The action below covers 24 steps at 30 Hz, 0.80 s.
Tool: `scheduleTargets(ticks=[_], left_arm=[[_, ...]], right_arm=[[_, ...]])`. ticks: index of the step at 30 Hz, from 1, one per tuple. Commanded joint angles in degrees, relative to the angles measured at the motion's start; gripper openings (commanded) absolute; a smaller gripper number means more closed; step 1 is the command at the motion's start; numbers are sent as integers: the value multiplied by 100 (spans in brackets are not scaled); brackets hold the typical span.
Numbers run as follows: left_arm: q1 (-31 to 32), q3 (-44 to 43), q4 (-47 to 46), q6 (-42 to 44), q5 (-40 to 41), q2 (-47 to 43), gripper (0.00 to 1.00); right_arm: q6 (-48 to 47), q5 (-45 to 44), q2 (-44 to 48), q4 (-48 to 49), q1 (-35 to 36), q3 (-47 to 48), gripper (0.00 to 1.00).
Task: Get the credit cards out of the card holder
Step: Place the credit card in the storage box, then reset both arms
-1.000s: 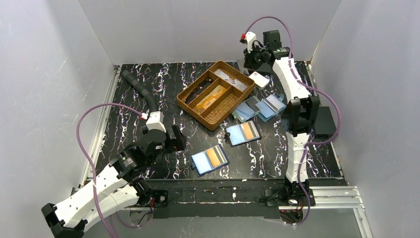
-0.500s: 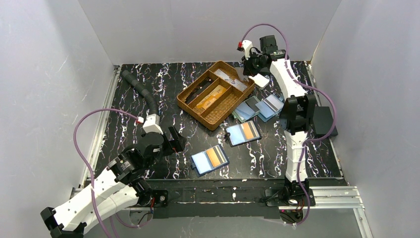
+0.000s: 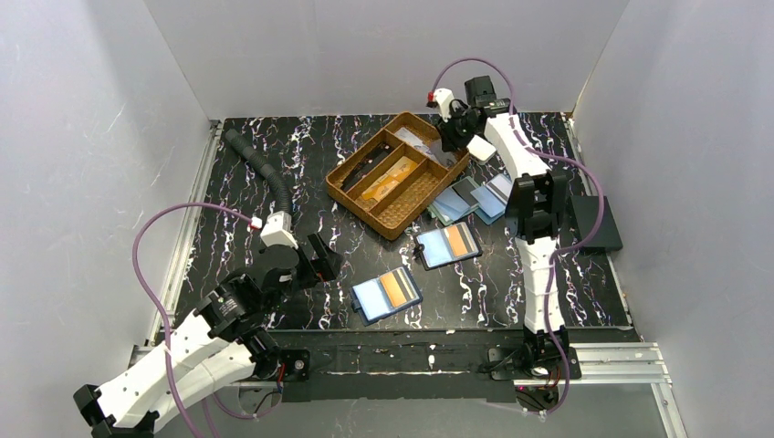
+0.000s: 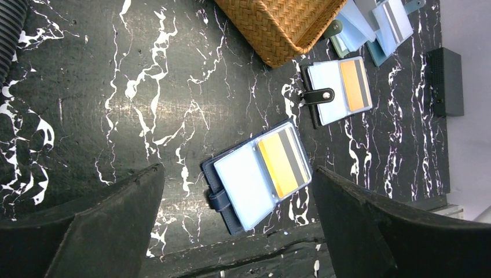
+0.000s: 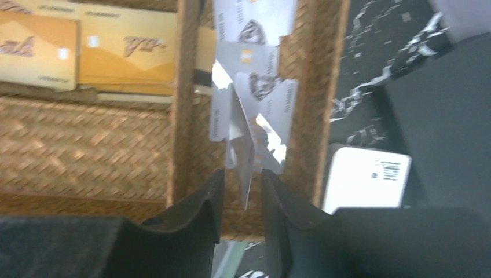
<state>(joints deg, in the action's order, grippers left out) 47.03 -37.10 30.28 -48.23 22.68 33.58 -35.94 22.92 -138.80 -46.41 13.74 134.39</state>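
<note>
An open blue card holder [image 3: 386, 294] [image 4: 257, 174] lies near the front edge with a yellow-orange credit card [image 4: 282, 162] in its right pocket. A second open holder [image 3: 447, 245] [image 4: 339, 91] also shows an orange card [image 4: 354, 85]. My left gripper [image 3: 319, 260] [image 4: 236, 171] hangs open above the table, the near holder seen between its fingers. My right gripper [image 3: 454, 132] [image 5: 242, 179] is over the basket's far compartment. Its jaws stand apart, and a grey-white card [image 5: 243, 150] stands edge-on between them with a gap on each side.
The wicker basket [image 3: 398, 173] [image 5: 87, 145] holds yellow cards [image 5: 87, 49] and grey-white cards [image 5: 255, 92] in separate compartments. More blue holders [image 3: 479, 198] are stacked beside it. A white box [image 3: 480, 147] [image 5: 365, 179], a black hose [image 3: 260, 164] and a black box [image 3: 598, 224] are nearby.
My right arm came down over the basket and its jaws parted from shut, loosening the grey-white card. The left arm shifted only slightly.
</note>
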Motion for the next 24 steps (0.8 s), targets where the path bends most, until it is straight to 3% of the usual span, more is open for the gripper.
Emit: scheduleTargets(ticks=[1, 5, 9, 17, 24], left_arm=[[-22, -53, 126, -90, -22, -62, 98], [-20, -94, 177, -86, -55, -112, 98], [-25, -103, 239, -194, -51, -203, 98], [-27, 175, -55, -732, -307, -656, 98], [-29, 305, -428, -947, -783, -484, 98]], right_arm=[[178, -987, -19, 751, 103, 607, 44], [302, -1730, 327, 1315, 103, 355, 50], [415, -1820, 864, 1390, 75, -46, 53], [675, 554, 2771, 473, -113, -1511, 67], [1223, 1674, 4223, 474, -739, -2761, 77]])
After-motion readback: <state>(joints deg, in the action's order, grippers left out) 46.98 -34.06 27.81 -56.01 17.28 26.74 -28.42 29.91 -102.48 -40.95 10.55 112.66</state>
